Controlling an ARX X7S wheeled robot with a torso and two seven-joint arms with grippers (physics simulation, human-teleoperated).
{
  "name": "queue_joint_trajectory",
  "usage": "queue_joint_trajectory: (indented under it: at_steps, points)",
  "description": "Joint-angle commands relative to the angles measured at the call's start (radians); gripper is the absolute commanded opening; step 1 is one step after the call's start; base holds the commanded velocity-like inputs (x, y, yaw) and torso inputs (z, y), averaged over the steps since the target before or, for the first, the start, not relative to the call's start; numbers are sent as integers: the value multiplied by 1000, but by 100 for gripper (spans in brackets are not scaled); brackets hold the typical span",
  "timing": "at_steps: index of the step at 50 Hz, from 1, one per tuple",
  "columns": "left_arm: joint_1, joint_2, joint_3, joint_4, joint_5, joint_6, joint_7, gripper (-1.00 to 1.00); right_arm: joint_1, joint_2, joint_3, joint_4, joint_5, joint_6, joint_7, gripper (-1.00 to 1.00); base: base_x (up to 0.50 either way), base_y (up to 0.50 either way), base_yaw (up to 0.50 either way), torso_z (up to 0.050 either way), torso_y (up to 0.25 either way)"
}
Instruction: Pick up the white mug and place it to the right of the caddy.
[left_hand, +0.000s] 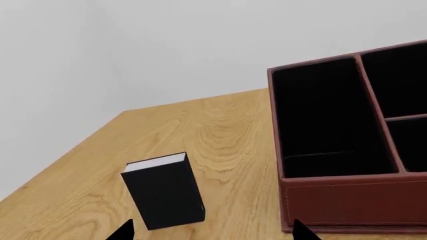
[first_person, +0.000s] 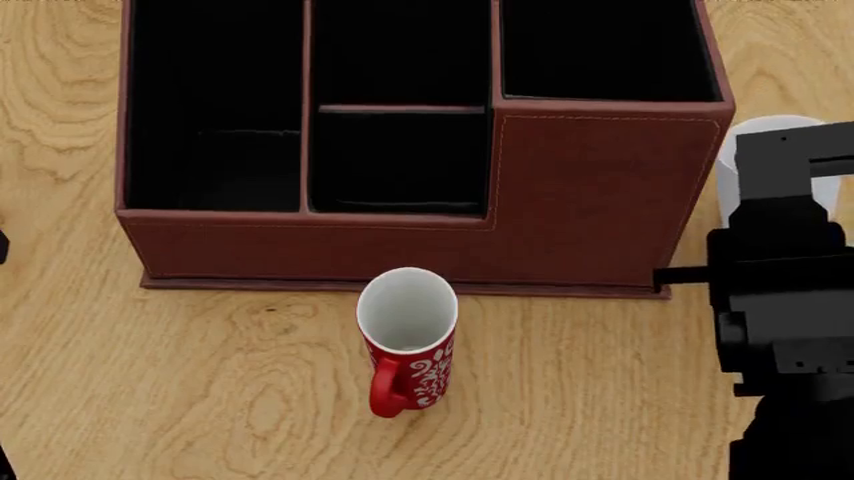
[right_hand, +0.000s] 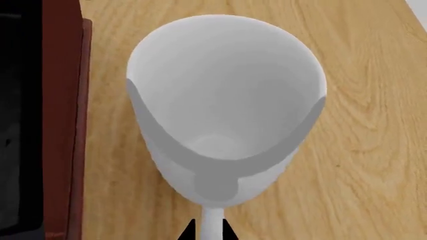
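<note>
Head view, item list. White mug: at the right edge of the frame, just beside the right-hand wall of the caddy, largely hidden behind the right arm's black housing; only part of its rim and side show. Caddy: reddish-brown, black-lined compartments, filling the upper centre of the frame, its right section taller. Red mug with white swirls: lower centre, upright, in front of the caddy, apart from it.

Right wrist view. White mug: fills the centre of the frame, open mouth toward the camera, empty. Its handle runs to the bottom centre, where the two dark tips of the right gripper sit close on either side of it, pinching the handle as far as can be judged. Caddy wall: left edge of frame, near the mug.

Left wrist view. Left gripper: tips wide apart at the bottom of the frame, holding nothing. Small black book: lower left, on the wooden table. Caddy: right half.

Status: the mug is already on the correct side of the caddy. Whether it rests on the table cannot be told. Remaining, by judgement: set down if lifted, release, withdraw.
</note>
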Motion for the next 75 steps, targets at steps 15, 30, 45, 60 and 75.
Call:
queue_joint_trajectory:
  at_steps: [15,30,45,60,75]
  points:
    - [-16,-7,10,6,-13,-9,-14,100,-80,47,93,-147,-69,75,-35,100,1,0,0,0,-1]
    - [-28,-11,6,6,-32,-9,-16,100,-261,246,202,-920,66,503,139,100,0,0,0,0,0]
    - [-6,-15,6,10,-25,16,-17,100,-404,345,407,-1414,219,725,267,100,0,0,0,0,0]
    - [15,-20,8,10,-18,37,-15,100,-466,381,655,-1870,557,979,480,100,0,0,0,0,0]
    - [45,-41,-22,32,-43,41,-22,100,-385,575,649,-1967,1472,850,1204,100,0,0,0,0,0]
